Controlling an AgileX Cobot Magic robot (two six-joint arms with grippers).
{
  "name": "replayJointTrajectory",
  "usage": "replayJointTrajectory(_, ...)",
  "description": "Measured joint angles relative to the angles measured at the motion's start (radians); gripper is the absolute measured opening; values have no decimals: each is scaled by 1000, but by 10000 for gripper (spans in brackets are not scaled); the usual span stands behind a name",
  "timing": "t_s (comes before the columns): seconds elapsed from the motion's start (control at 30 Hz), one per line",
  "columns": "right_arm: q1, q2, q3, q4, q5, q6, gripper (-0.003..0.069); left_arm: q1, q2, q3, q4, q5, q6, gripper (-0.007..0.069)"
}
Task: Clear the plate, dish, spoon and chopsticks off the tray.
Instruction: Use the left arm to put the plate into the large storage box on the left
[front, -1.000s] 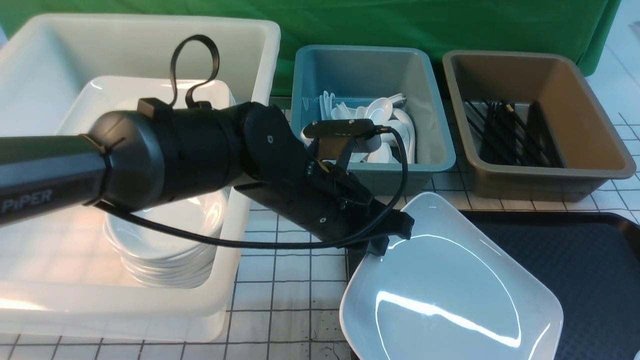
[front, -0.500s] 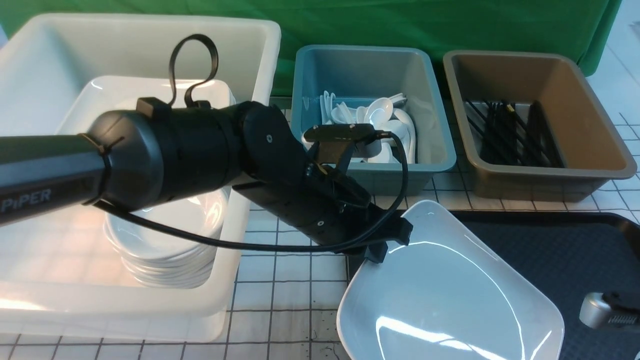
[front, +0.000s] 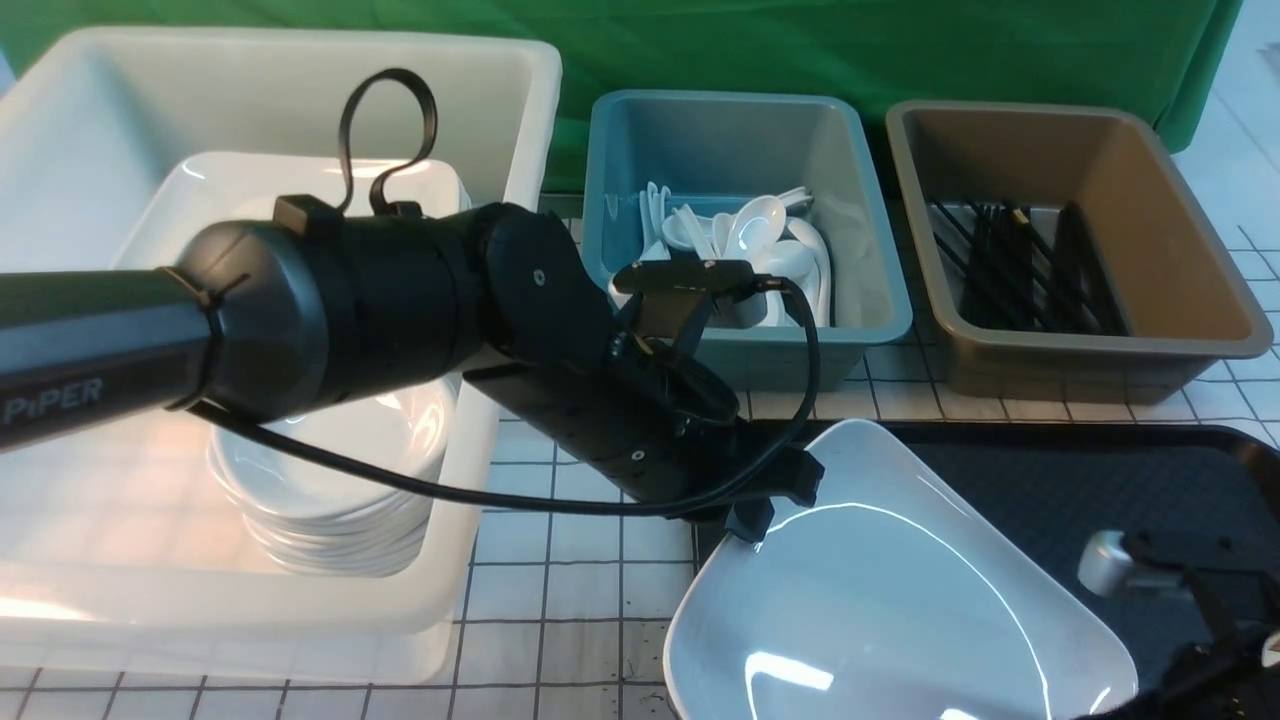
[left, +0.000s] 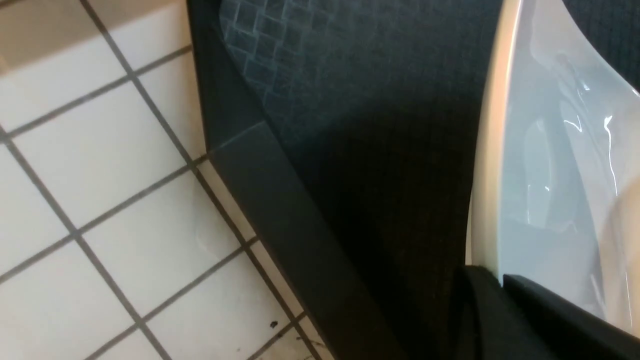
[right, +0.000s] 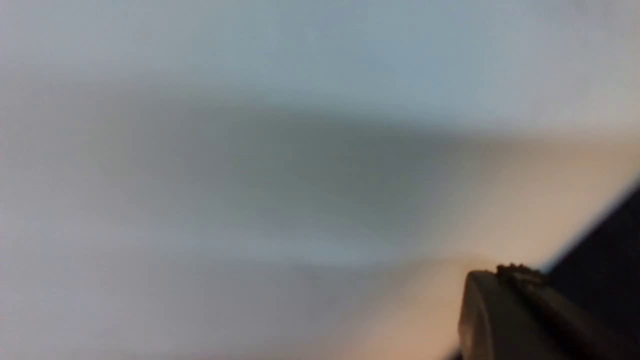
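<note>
White tub (front: 300, 42): stands well left of the tray and holds stacked plates and dishes, so it is probably where this load goes. Tray (front: 1150, 490): black; its far and right parts lie bare, with no dish, spoon or chopsticks on what shows, though its near part is hidden behind the plate. Plate (front: 880, 600): white, raised and tilted, hanging over the tray's left edge with its far corner highest. Over the last second that corner has sunk lower and the whole plate has slid nearer the camera, its near rim now cut off by the picture's edge. Left gripper (front: 765, 500): pinched hard on the plate's far-left rim, just above the tray's left corner, a hold unchanged through the second. Right gripper (right: 505, 280): pressed together; its arm has newly come in over the tray's near right part, beside the plate's right edge. Its wrist view is a white blur, so it may be touching the plate, but a hold cannot be told. Status: plate lifted but not yet clear of the tray, with a second arm seemingly arriving to steady it.
</note>
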Motion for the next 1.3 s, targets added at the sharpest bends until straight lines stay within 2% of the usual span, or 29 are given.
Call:
replayJointTrajectory(0.17, 68, 30, 0, 3, -84, 4, 30, 0, 0, 0, 0, 7, 2, 9)
replayJointTrajectory(0.4, 79, 70, -10, -9, -99, 5, 30, 0, 0, 0, 0, 8, 1, 9)
replayJointTrajectory(0.63, 79, 68, -99, -35, 77, 5, 30, 0, 0, 0, 0, 11, 2, 8)
replayJointTrajectory(0.7, 79, 47, -161, -85, 159, 9, 30, 0, 0, 0, 0, 15, 2, 8)
replayJointTrajectory(0.8, 79, 15, -235, -154, 303, 50, 30, 0, 0, 0, 0, 17, 2, 8)
replayJointTrajectory(0.83, 79, 13, -235, -158, 303, 50, 30, 0, 0, 0, 0, 17, 2, 8)
replayJointTrajectory(0.9, 79, -18, -238, -193, 388, 114, 30, 0, 0, 0, 0, 18, 2, 8)
replayJointTrajectory(0.97, 79, -22, -205, -197, 358, 138, 30, 0, 0, 0, 0, 18, 2, 8)
replayJointTrajectory(1.07, 79, -20, -109, -201, 237, 179, 30, 0, 0, 0, 0, 18, 2, 8)
replayJointTrajectory(1.1, 79, -15, -46, -202, 147, 194, 30, 0, 0, 0, 0, 18, 2, 8)
replayJointTrajectory(1.3, 79, 17, 60, -205, -25, 248, 30, 0, 0, 0, 2, 15, 2, 8)
